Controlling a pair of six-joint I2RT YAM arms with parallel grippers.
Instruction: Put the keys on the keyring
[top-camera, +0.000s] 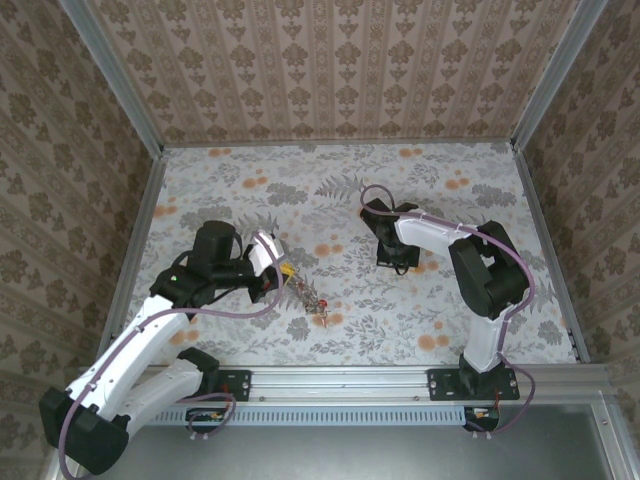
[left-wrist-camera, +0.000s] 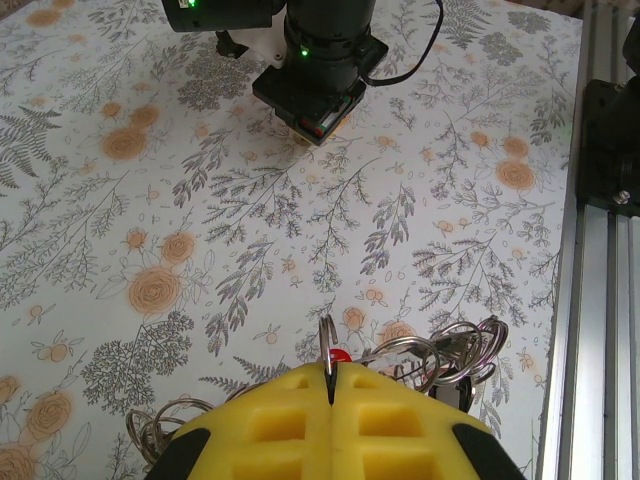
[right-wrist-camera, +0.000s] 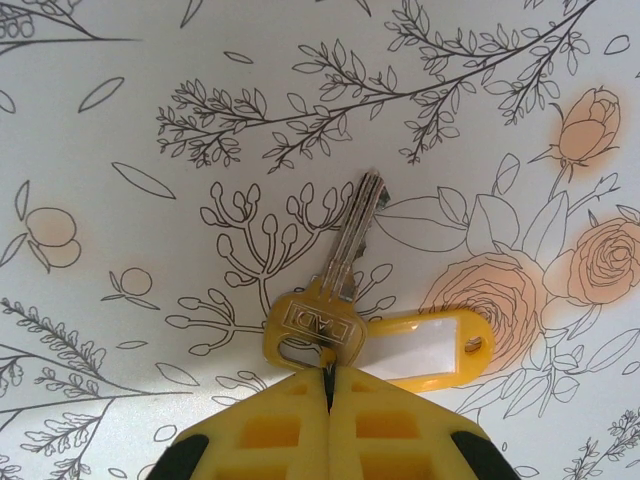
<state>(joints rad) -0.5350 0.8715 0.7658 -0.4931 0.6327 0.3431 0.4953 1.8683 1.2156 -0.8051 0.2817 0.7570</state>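
While the left claw (left-wrist-camera: 330, 372) pinches the keyring (left-wrist-camera: 328, 340) tight, high over the table (top-camera: 450, 200), the right claw (right-wrist-camera: 328, 376) is clamped on the yellow key (right-wrist-camera: 343, 262), well apart. Both grabbed, nothing threaded yet.

A: Any text to log?
B: Raised letters in a small frame on the key (right-wrist-camera: 338, 268), on its yellow head. Too blurry to read.
A: Labels?
B: White label on the yellow tag (right-wrist-camera: 425, 348), blank. Nothing else legible.
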